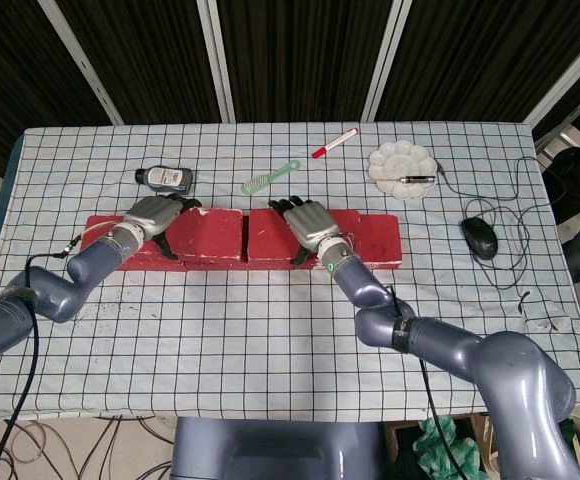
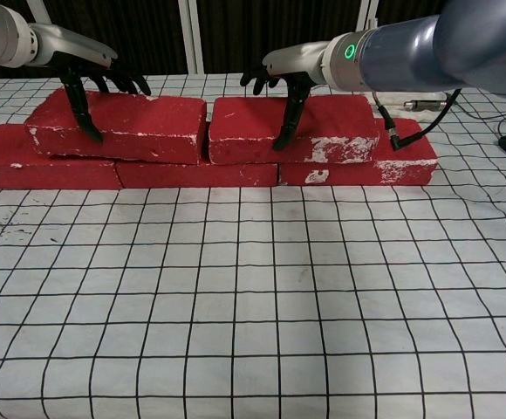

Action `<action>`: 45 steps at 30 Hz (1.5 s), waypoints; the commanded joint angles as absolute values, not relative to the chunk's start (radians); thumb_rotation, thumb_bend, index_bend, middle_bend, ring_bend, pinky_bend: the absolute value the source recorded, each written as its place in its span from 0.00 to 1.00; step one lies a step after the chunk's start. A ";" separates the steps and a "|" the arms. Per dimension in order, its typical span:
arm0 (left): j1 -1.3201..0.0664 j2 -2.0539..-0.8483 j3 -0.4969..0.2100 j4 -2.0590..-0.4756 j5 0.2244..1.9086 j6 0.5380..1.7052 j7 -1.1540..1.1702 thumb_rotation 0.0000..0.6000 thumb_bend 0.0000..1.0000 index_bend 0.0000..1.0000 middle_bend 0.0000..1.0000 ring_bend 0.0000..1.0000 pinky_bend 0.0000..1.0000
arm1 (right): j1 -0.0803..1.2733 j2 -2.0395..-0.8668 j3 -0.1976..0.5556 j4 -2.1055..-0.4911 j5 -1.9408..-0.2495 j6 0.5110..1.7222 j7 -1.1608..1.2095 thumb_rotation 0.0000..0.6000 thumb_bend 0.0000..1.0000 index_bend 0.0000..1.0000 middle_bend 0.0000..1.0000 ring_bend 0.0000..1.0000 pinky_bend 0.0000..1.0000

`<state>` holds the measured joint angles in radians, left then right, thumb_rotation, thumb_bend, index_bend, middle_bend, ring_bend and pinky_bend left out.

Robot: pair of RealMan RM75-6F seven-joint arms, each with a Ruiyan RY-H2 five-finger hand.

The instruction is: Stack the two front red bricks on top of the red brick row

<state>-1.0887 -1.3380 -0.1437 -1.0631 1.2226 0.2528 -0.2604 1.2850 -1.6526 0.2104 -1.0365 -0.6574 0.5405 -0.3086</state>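
A row of red bricks (image 2: 196, 175) lies across the table, its bare right end (image 1: 375, 240) showing in the head view. Two more red bricks sit on top of it. My left hand (image 2: 87, 74) (image 1: 155, 213) grips the upper left brick (image 2: 140, 127) (image 1: 210, 235), thumb on the front face and fingers over the back. That brick is tilted, its left end raised off the row. My right hand (image 2: 288, 78) (image 1: 310, 225) grips the upper right brick (image 2: 331, 122) (image 1: 268, 238) the same way; it lies flat. A narrow gap separates the two upper bricks.
Behind the bricks lie a dark bottle (image 1: 165, 178), a green brush (image 1: 268, 178), a red marker (image 1: 335, 143) and a white paint palette (image 1: 402, 165). A black mouse (image 1: 479, 237) with its cable is at the right. The checked cloth (image 2: 253, 305) stretches in front.
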 commanded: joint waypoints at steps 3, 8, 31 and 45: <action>-1.089 -1.338 -0.142 -1.065 1.215 0.257 -0.253 1.00 0.00 0.10 0.13 0.03 0.12 | 1.285 -1.652 0.211 -1.038 -0.658 0.541 -0.307 1.00 0.04 0.01 0.06 0.04 0.21; -1.090 -1.340 -0.141 -1.065 1.202 0.257 -0.247 1.00 0.00 0.10 0.13 0.03 0.12 | 1.284 -1.652 0.211 -1.036 -0.658 0.541 -0.305 1.00 0.04 0.01 0.06 0.04 0.21; -1.074 -1.251 -0.139 -1.146 1.158 0.293 -0.213 1.00 0.00 0.09 0.12 0.00 0.08 | 1.273 -1.621 0.207 -1.073 -0.659 0.544 -0.300 1.00 0.00 0.00 0.02 0.00 0.16; -0.966 -1.103 -0.109 -1.312 1.189 0.432 -0.192 1.00 0.00 0.09 0.12 0.00 0.06 | 1.235 -1.559 0.232 -1.170 -0.699 0.621 -0.265 1.00 0.00 0.00 0.00 0.00 0.14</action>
